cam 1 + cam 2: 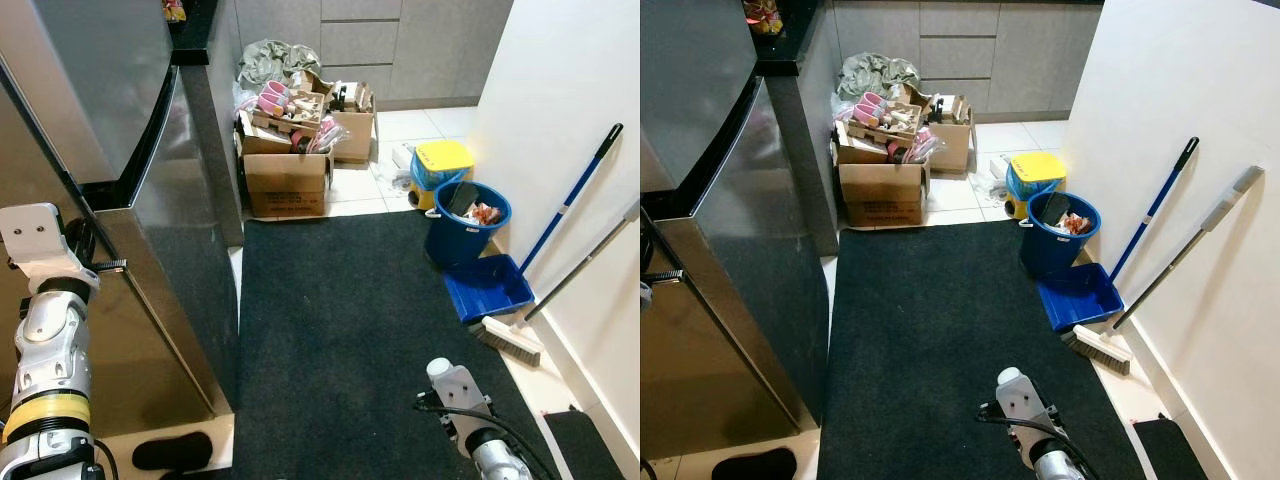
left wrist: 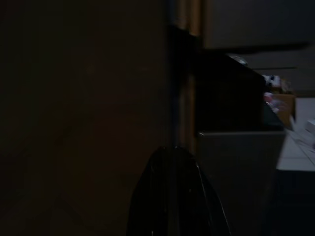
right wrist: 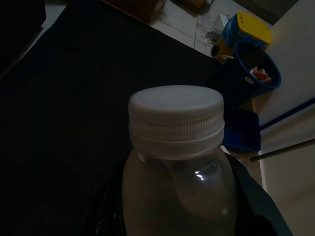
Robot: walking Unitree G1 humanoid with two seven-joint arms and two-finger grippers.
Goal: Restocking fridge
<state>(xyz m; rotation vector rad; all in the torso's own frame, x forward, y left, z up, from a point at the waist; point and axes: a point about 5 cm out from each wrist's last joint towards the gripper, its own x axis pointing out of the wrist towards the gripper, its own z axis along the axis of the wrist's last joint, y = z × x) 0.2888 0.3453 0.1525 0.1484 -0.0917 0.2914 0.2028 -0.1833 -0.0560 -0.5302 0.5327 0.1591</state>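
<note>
Clenched in our right gripper's [image 3: 172, 216] fingers low over the dark mat [image 1: 350, 320] is a white-capped bottle [image 3: 175, 147], while our left gripper [image 2: 174, 196], fingers unreadable, faces the closed fridge [image 1: 150, 230], which we judge must open next.

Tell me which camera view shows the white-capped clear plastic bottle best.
The right wrist view: the white-capped clear plastic bottle sits close up, cap ridges plain, held in the right gripper. Both eye views show just its small white cap low above the black mat.
</note>
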